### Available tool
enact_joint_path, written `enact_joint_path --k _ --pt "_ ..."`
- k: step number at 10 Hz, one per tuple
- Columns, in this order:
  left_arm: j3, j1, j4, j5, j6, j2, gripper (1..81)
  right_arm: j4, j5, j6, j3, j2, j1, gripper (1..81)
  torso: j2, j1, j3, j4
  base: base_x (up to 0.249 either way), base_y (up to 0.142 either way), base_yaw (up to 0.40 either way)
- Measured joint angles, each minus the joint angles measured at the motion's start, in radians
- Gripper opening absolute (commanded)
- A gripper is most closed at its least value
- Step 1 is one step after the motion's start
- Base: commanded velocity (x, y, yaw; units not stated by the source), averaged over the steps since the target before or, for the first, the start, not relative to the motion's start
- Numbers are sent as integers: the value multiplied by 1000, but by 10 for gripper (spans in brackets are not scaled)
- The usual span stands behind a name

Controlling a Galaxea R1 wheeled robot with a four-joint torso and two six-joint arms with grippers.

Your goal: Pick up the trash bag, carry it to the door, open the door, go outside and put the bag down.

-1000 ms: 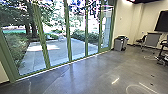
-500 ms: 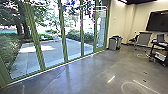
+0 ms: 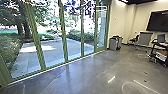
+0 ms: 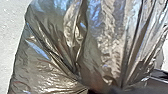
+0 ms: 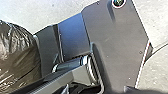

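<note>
At your left gripper [image 4: 107, 90]: glossy trash bag [image 4: 47, 62], bunched tight

You've got gathered plastic pinched in the left fingers. Bag is dark brown-grey, thin and wrinkled, with silver and bluish glare; deep creases run into the grip, and the sides bulge out. Right wrist view gives you its rounded flank beside the base plate [image 5: 115, 47]. Can't tell you whether the right gripper is wide or narrow. Ahead of you: green-framed glass panels [image 3: 63, 37], paved yard [image 3: 52, 53] beyond, grey bin [image 3: 113, 44] by the wall.
</note>
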Motion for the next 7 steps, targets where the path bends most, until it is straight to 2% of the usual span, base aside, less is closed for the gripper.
enact_joint_path --k 5,7 --pt "0 0 0 0 0 0 10 0 0 0 0 0 0 811 0 0 0 0 0 0 0" --pt "0 5 0 0 1 0 10 0 -1 0 0 0 -4 811 0 -1 0 0 70 0 0"
